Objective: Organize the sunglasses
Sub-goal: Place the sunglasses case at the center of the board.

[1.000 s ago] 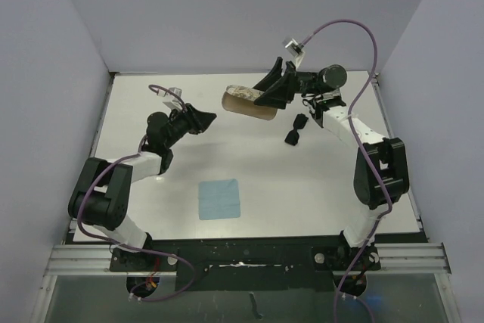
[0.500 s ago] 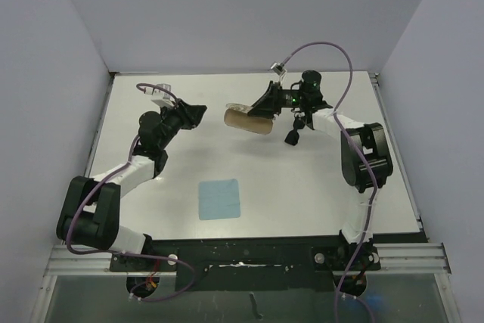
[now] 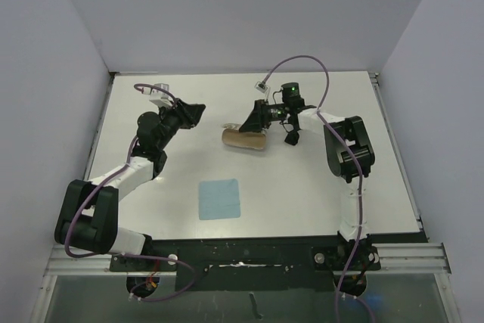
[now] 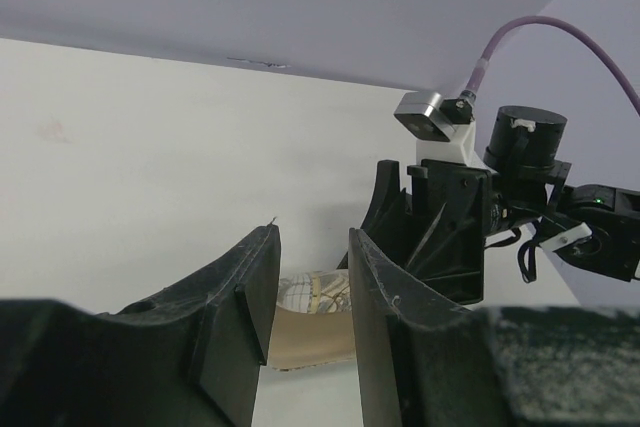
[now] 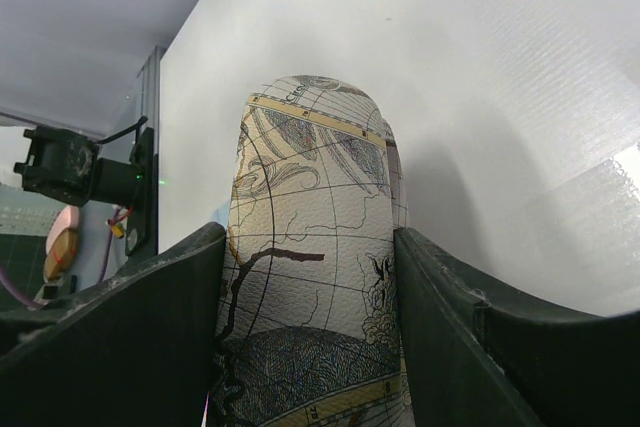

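The black sunglasses (image 3: 290, 137) lie on the white table just in front of my right wrist, partly hidden by it. The oblong marbled case (image 3: 243, 139) is low at the table's middle back, its tan inside showing. My right gripper (image 3: 255, 120) is shut on the case; in the right wrist view the case (image 5: 310, 327) fills the gap between the two fingers (image 5: 170, 287). My left gripper (image 3: 193, 113) is open and empty, left of the case. In the left wrist view its gripper (image 4: 310, 267) frames the case (image 4: 315, 297), with the right gripper (image 4: 440, 232) behind.
A light blue square cloth (image 3: 219, 199) lies flat at the front middle of the table (image 3: 151, 187). Grey walls close in the left, back and right sides. A purple cable (image 3: 318, 73) loops above the right arm.
My right gripper has carried the case down towards the table. My left arm has stretched a little farther back. The sunglasses and cloth have not moved.
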